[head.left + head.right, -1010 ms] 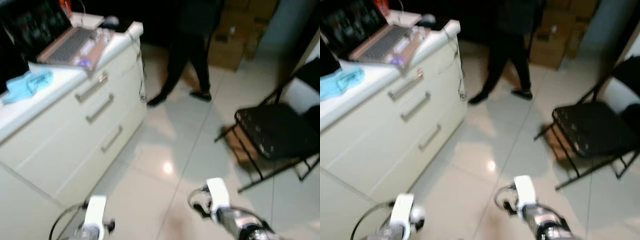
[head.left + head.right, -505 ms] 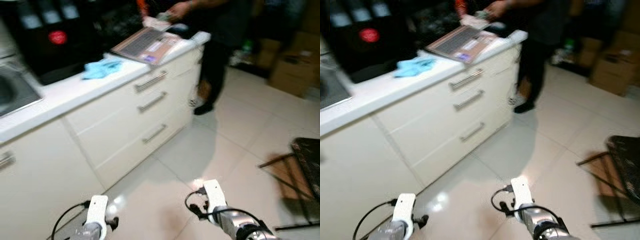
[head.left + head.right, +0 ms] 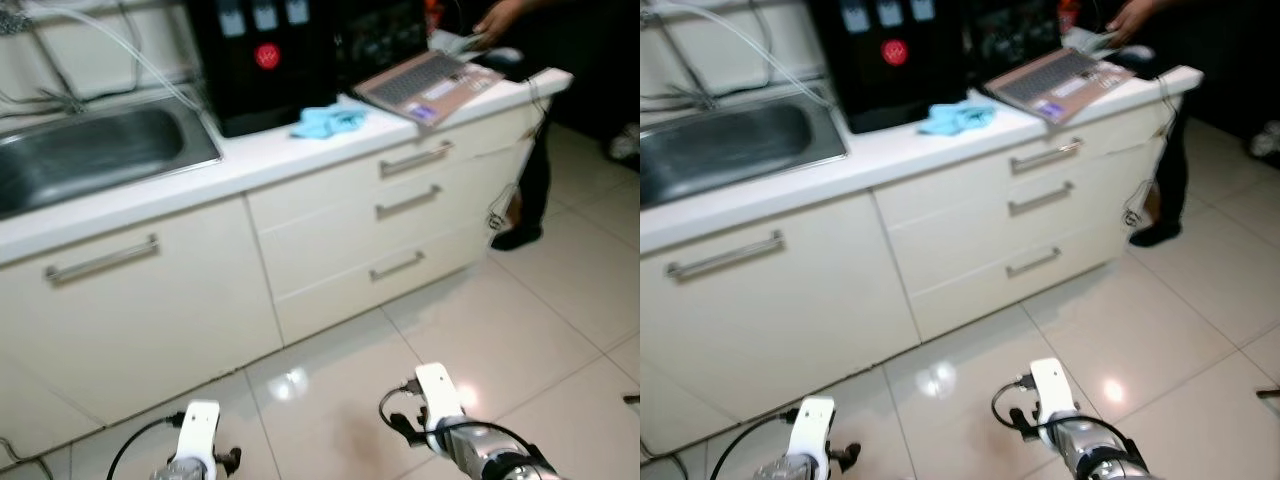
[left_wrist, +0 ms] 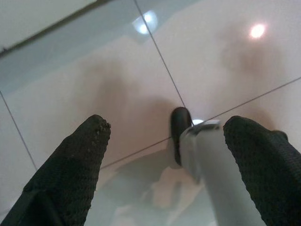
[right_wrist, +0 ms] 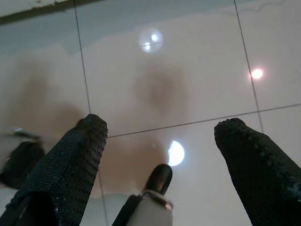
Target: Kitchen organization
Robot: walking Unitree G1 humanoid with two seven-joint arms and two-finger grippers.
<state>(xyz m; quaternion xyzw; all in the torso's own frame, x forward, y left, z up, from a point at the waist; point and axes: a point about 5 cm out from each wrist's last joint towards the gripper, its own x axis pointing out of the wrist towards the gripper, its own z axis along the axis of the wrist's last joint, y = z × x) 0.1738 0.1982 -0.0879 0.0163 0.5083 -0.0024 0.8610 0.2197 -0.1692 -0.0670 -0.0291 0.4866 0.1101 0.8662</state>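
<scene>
The robot stands a little back from the kitchen run, facing it, and this looks like the approach stage of the organizing job: nothing is picked up and both arms hang low over the tiled floor point(image 3: 520, 300). The white surface point(image 3: 250, 160) stretches across the far side of the scene. Its steel sink point(image 3: 90, 155) sits at the far left, a black appliance point(image 3: 265, 55) with a red spot stands right of the sink, a crumpled blue cloth point(image 3: 328, 121) lies just right of the appliance, and an open laptop point(image 3: 425, 85) rests further right near the end of the surface. A person's hand point(image 3: 497, 17) reaches over the far right end, near the laptop.

Which item the task wants first I cannot tell; the cloth and the clutter by the laptop seem likely candidates. The next move probably calls for turning further left toward the sink and keeping both arms low, minding the person.

The head views give the surface and its things, with the arms low at the near edge. The wrist views add the state of the fingers: the left claw point(image 4: 164, 155) is spread wide and empty above the tiles, and the right claw point(image 5: 160, 155) likewise gapes with nothing between its fingers.
</scene>
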